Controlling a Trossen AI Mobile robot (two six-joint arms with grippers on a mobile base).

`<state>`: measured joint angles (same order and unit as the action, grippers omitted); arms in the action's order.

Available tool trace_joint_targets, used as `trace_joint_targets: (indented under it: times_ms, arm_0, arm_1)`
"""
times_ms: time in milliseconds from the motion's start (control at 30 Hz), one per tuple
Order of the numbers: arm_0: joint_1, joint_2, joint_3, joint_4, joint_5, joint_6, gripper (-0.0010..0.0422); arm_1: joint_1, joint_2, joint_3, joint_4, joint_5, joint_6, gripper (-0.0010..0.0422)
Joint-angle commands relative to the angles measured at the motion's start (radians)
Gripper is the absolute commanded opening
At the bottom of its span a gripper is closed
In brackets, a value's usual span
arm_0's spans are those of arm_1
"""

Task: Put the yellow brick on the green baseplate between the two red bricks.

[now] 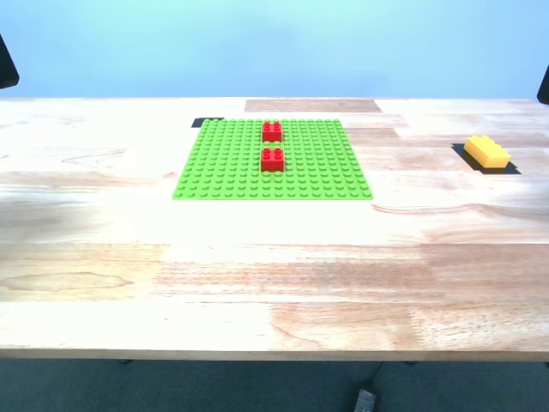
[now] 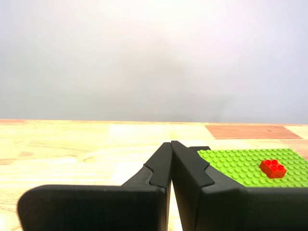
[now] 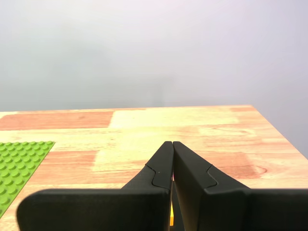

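Table (image 1: pixel 274 283): one pale wooden top, filling most of the exterior view, with a blue wall behind it.
Green baseplate (image 1: pixel 273 160): one, lying flat on the far middle of the table; a corner of it also shows in both wrist views.
Red bricks: two, both seated on the green baseplate in one line running near to far. The farther red brick (image 1: pixel 272 131) sits by the plate's far edge; the nearer red brick (image 1: pixel 272 159) sits around the plate's centre. A short strip of bare studs lies between them. The first wrist view shows only one of them.
Yellow brick (image 1: pixel 486 151): one, on the bare table well to the exterior view's right of the green baseplate, not touching it, lying on a small dark patch. A sliver of yellow shows just below my second gripper's fingers.
My first gripper (image 2: pixel 171 143): fingers pressed together at the tips, nothing between them; it hangs above the table beside the green baseplate.
My second gripper (image 3: pixel 172 144): fingers likewise closed tip to tip, gripping nothing, above the table.
Arms: two dark shapes only, at the exterior view's left and right edges.
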<state>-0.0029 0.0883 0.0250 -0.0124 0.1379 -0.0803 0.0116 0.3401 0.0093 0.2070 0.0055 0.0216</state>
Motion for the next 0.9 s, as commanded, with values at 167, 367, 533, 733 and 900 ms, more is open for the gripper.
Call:
trace_joint_targets:
  times_ms: [167, 367, 533, 733, 900]
  arm_0:
    - [0.000, 0.000, 0.001, 0.000, 0.000, 0.000, 0.0000]
    - [0.000, 0.000, 0.001, 0.001, 0.000, 0.000, 0.0000]
    - [0.000, 0.003, 0.011, 0.073, 0.115, -0.013, 0.0000]
    - [0.000, 0.107, 0.195, -0.058, 0.181, 0.043, 0.0000]
    - [0.000, 0.291, 0.436, -0.207, 0.413, 0.100, 0.0000]
  arm_1:
    - [0.000, 0.000, 0.001, 0.002, 0.000, 0.000, 0.0000]
    - [0.000, 0.000, 0.001, 0.003, 0.000, 0.003, 0.0000]
    - [0.000, 0.000, 0.021, 0.032, -0.145, 0.043, 0.0000]
    - [0.000, 0.074, 0.237, -0.178, -0.040, 0.060, 0.0000]
    - [0.000, 0.254, 0.459, -0.374, -0.025, 0.053, 0.0000]
